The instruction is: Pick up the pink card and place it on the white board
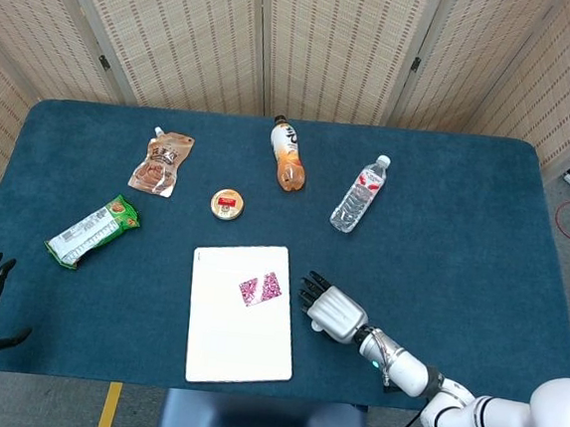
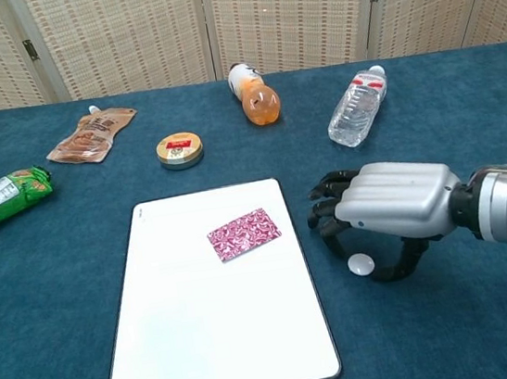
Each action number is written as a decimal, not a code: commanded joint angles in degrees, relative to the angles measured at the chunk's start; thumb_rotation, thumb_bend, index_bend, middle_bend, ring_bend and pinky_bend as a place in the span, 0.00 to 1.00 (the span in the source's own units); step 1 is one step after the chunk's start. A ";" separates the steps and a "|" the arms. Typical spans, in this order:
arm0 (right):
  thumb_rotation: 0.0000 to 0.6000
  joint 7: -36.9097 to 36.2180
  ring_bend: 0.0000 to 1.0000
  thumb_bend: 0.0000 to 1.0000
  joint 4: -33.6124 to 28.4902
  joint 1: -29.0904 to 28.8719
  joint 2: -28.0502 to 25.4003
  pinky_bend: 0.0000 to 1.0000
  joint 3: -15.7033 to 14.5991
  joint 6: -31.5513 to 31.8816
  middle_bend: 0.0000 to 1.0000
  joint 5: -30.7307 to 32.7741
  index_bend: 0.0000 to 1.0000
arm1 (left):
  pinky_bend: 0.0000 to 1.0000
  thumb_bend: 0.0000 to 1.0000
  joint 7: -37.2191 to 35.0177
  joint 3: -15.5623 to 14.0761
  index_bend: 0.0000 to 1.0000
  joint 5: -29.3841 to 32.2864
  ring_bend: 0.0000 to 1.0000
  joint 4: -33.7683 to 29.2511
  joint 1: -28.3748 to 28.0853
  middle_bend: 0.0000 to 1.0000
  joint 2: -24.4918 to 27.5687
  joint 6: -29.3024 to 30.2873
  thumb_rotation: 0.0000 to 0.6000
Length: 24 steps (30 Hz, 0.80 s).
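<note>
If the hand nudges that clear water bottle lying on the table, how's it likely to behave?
The clear water bottle lies on its side on the blue table, so it would probably roll if pushed across its length. It looks like thin plastic, likely light and a bit crushable. The fabric-like tabletop may slow it.

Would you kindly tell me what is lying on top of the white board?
Only the pink card lies on the white board, flat near its upper right corner. The right hand is beside the board, not on it. Whatever lies beneath the card is covered.
</note>
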State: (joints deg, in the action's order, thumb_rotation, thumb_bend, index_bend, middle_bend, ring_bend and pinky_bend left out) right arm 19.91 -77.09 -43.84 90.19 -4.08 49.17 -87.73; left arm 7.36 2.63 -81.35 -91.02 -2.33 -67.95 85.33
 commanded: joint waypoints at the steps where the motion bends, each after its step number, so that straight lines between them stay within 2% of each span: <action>1: 0.93 0.10 0.03 0.32 0.08 -0.05 0.19 0.00 0.13 -0.31 0.21 0.02 0.44 | 0.00 0.13 -0.07 -0.02 0.00 0.02 0.00 0.13 0.01 0.00 -0.06 -0.03 1.00; 10: 0.98 0.60 0.05 0.32 -0.19 0.15 0.15 0.00 0.74 -0.60 0.24 0.36 0.49 | 0.00 0.13 -0.58 -0.04 0.00 0.08 0.00 0.66 0.13 0.00 -0.23 0.01 1.00; 14: 0.98 0.60 0.05 0.32 -1.03 -0.14 -0.14 0.00 1.89 -0.23 0.24 0.57 0.49 | 0.00 0.13 -0.63 -0.06 0.00 0.10 0.00 0.77 0.19 0.00 -0.24 0.05 1.00; 19: 0.98 1.30 0.05 0.32 -2.28 -2.41 0.01 0.00 5.51 -1.04 0.24 1.69 0.49 | 0.00 0.13 -0.51 0.06 0.00 0.03 0.00 0.48 0.22 0.00 -0.08 0.28 1.00; 24: 0.98 3.18 0.04 0.32 -0.73 -6.54 2.72 0.00 9.84 -5.49 0.23 5.51 0.49 | 0.00 0.13 0.00 -0.08 0.00 -0.23 0.00 0.11 0.27 0.00 0.09 0.43 1.00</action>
State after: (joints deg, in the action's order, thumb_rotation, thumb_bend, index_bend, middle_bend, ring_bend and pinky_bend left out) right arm 22.08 -78.63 -48.72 91.59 4.36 45.40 -83.76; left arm 7.35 2.57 -81.57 -90.89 -2.07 -67.88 85.75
